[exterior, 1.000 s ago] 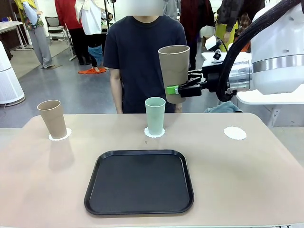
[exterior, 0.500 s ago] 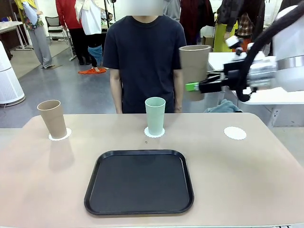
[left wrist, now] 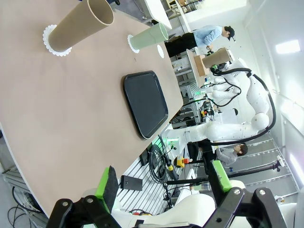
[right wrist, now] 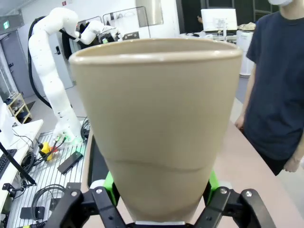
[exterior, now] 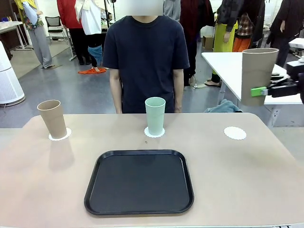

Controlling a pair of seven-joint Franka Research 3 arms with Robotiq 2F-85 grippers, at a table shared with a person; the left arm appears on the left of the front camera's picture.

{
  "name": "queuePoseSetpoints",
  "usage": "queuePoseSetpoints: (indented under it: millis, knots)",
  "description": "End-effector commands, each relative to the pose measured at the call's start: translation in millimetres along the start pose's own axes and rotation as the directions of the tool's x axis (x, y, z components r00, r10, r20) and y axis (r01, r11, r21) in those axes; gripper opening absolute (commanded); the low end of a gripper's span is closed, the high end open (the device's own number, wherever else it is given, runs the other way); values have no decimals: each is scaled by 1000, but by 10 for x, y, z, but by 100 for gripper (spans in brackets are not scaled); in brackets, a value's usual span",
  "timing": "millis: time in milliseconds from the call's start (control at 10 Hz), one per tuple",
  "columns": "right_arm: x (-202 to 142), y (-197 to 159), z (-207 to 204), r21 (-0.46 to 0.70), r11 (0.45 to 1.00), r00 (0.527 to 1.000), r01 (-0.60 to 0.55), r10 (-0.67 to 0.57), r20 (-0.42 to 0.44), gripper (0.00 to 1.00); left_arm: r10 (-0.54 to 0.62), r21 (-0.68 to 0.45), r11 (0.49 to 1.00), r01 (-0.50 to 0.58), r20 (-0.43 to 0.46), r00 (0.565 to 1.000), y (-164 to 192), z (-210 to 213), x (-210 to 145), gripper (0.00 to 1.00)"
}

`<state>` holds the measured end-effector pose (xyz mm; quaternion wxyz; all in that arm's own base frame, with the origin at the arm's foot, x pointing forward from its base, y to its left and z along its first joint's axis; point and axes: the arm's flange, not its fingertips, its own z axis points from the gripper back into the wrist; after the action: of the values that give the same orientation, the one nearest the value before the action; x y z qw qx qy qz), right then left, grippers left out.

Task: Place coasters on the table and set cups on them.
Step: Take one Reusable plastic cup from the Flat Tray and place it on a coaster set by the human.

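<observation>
A: Front view first: our right gripper has swept the tan cup from in front of the person, high over the table's centre, out to 3 o'clock, past the table's edge. It is clamped on the cup's lower wall, and the cup hangs upright in the air, well above the bare coaster.

B: So for us that means the carry is nearly done; we judge the cup has gone past that coaster at 2 o'clock and must come back in and down. Two of three are set: the other tan cup at 10 o'clock and the mint cup at 12, each on its own coaster.

A: And our left gripper is spread wide with nothing in it, off the table's near side.

B: On materials: the cups are matte, smooth, tall and tapered, with no handles. The coasters look thin and papery, white with scalloped rims. The tray is glossy black with rounded corners; the table is flat, dull beige
</observation>
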<state>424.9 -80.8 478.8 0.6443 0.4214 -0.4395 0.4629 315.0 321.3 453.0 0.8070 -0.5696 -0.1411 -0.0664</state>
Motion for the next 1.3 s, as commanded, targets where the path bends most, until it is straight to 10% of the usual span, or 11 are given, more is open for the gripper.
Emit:
queuePoseSetpoints:
  millis: [0,200,300,900,1200]
  knots:
    - [-10,-187,79,-32,999,999,-25,26,41,81,-4,-5,1000,4,1,1000,-28,17,-11,100]
    - [116,-242,45,-187,981,998,52,-45,41,81,-4,-5,1000,4,1,1000,-28,17,-11,100]
    - [-51,-177,165,-45,999,1000,-7,8,24,81,-4,-5,1000,4,1,1000,-28,17,-11,100]
    - [-40,-202,133,-59,998,1000,8,-6,21,81,-4,-5,1000,4,1,1000,-28,17,-11,100]
    - [-634,-829,365,-22,997,996,-70,71,45,81,-4,-5,1000,4,1,1000,-28,17,-11,100]
